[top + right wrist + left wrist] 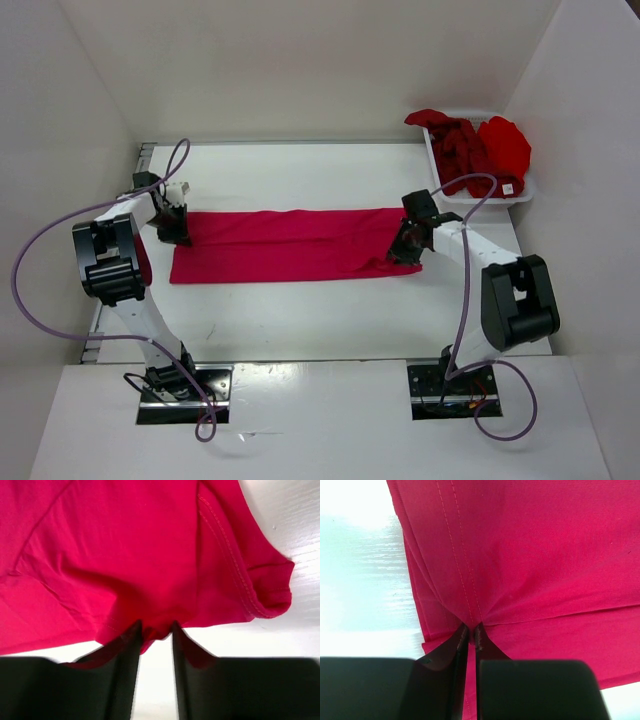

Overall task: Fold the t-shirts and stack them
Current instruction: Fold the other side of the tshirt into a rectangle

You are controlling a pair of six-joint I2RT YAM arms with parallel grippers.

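Flat across the surface (300,330): crimson t-shirt (290,245). Left pincer (471,629) clamped tight on its left end; right pincer (156,630) half-closed round the opposite end, hold uncertain. Confirm both pinches, then lift evenly, keeping cloth taut.

We look down on a white table (300,170), boxed in by plain white walls (300,70) at the back and on both sides. At its far right corner sits a white plastic basket (433,158) (tucked close beside the right wall). Both wrist views give us the same tabletop, glossy with a faint streaked grain. A white ledge (320,420) runs along the near edge.
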